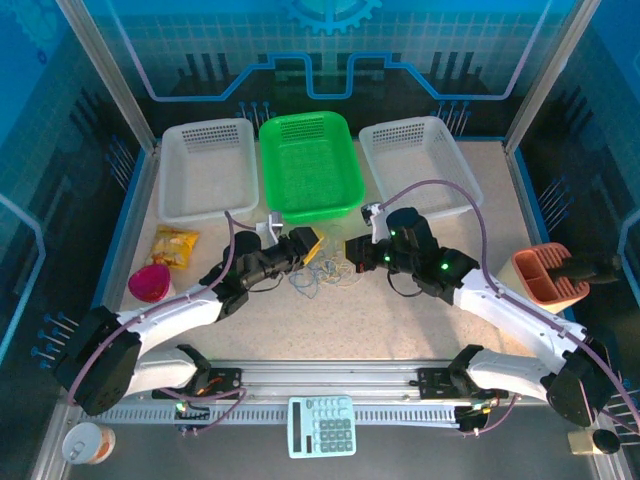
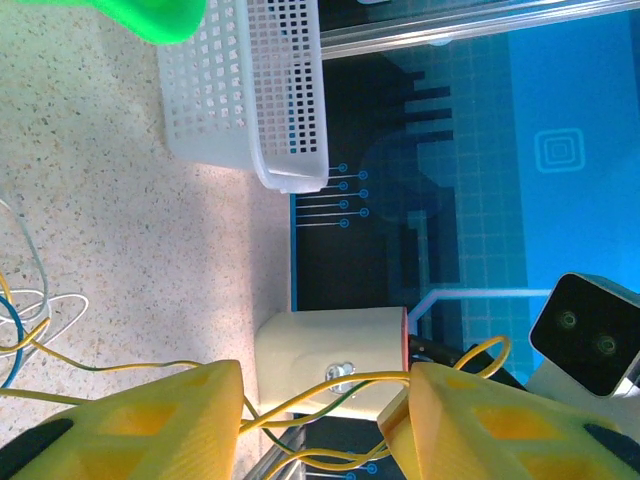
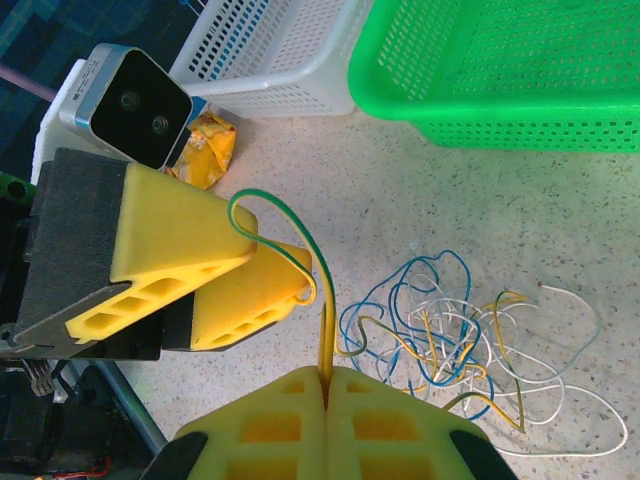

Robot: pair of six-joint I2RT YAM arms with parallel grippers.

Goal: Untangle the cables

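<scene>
The cables point(image 1: 325, 272) lie in a loose tangle of blue, white and yellow-green strands on the table between my two grippers. My right gripper point(image 3: 326, 378) is shut on one yellow-green cable point(image 3: 326, 320), which rises from its closed pads and loops over the tips of my left gripper's yellow fingers point(image 3: 250, 290). In the left wrist view my left gripper point(image 2: 325, 410) stands open, with that yellow-green cable point(image 2: 300, 398) running slack across the gap between its fingers. From above, the left gripper point(image 1: 308, 243) and right gripper point(image 1: 352, 250) face each other just over the tangle.
A green basket point(image 1: 305, 122) stands at the back between two white baskets point(image 1: 205, 165) point(image 1: 420, 160). A yellow snack packet point(image 1: 173, 247) and a pink bowl point(image 1: 150, 283) lie at the left, an orange holder point(image 1: 545, 275) at the right, a calculator point(image 1: 321, 425) on the front rail.
</scene>
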